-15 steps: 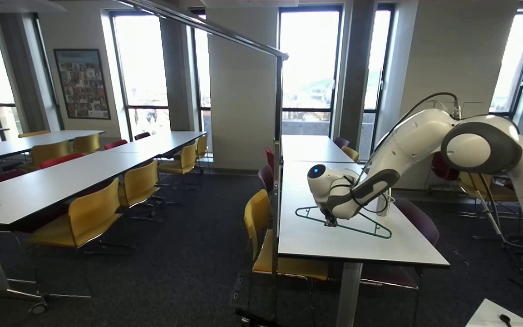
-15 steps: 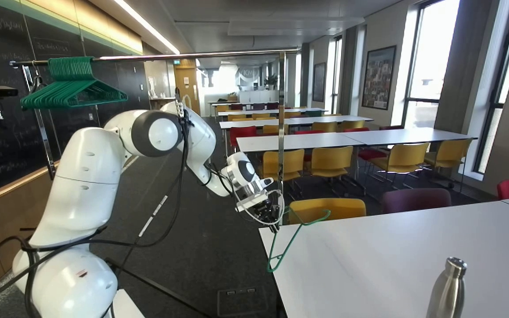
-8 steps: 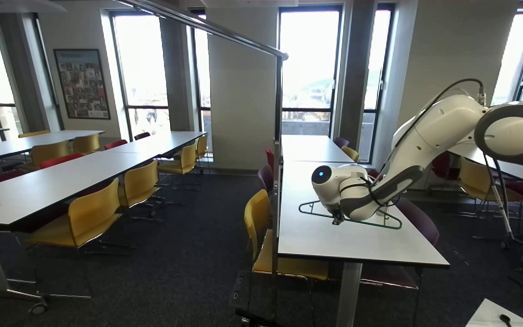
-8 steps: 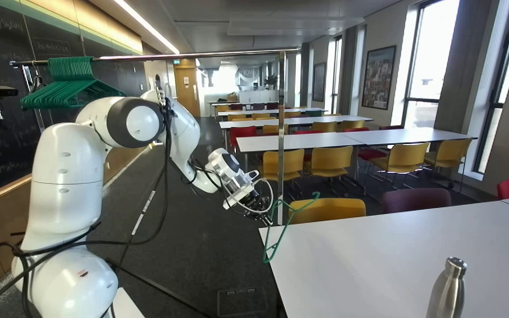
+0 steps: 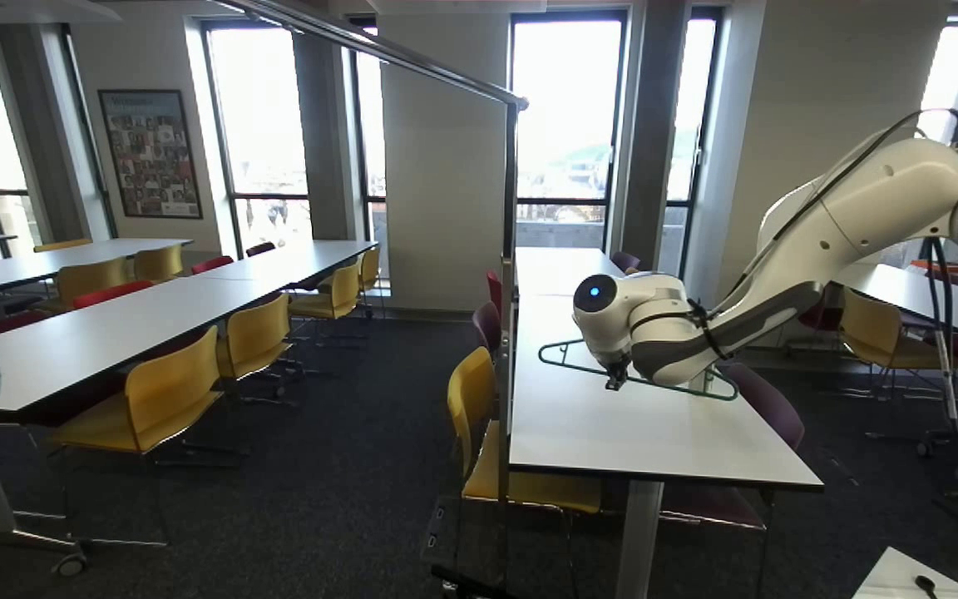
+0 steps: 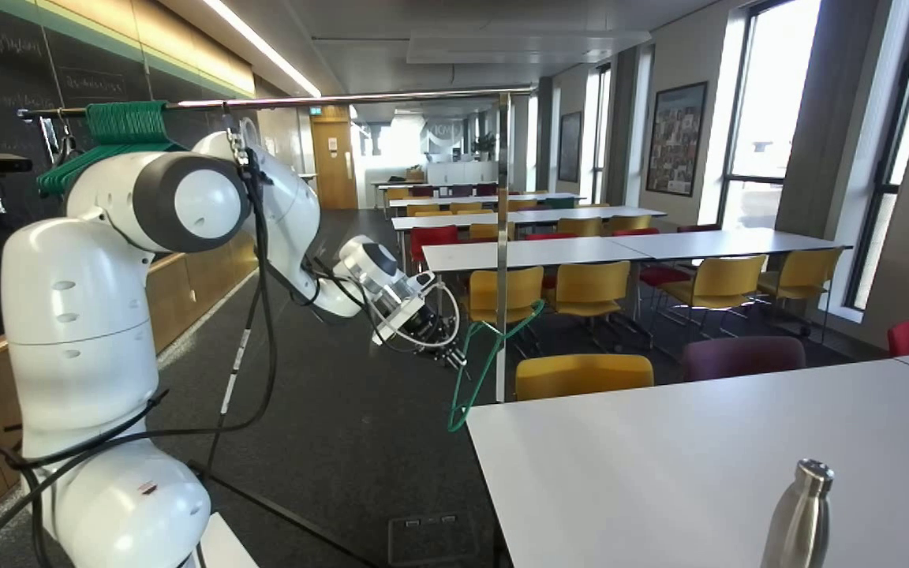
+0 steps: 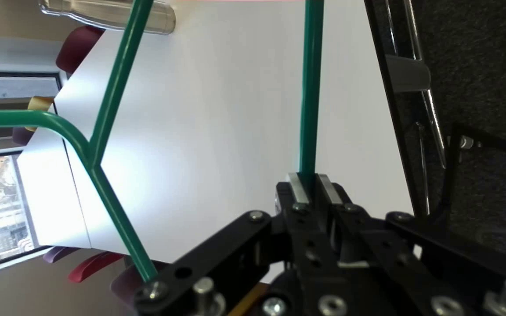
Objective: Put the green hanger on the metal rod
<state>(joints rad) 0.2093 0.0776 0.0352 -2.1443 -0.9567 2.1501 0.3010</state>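
The green hanger [image 7: 311,87] is held by its long straight bar in the wrist view. My gripper [image 7: 310,184] is shut on that bar, its fingertips on either side of it. In an exterior view the hanger [image 6: 484,371] hangs tilted off the gripper [image 6: 458,361], near the table corner, hook end up to the right. In an exterior view the hanger [image 5: 720,395] lies partly hidden behind the wrist, and the gripper [image 5: 614,384] points down. The metal rod [image 6: 391,97] runs high across the view, well above the hanger; it also shows at top [image 5: 396,55].
Several other green hangers [image 6: 127,122] hang at the rod's left end, partly behind the arm. An upright post [image 6: 501,237] holds the rod's right end. A white table [image 6: 660,442] bears a steel bottle [image 6: 802,513]. A yellow chair [image 6: 585,377] stands beside the table.
My gripper has risen with the hanger. In an exterior view they have moved up and left, away from the table corner, while the arm has drawn back.
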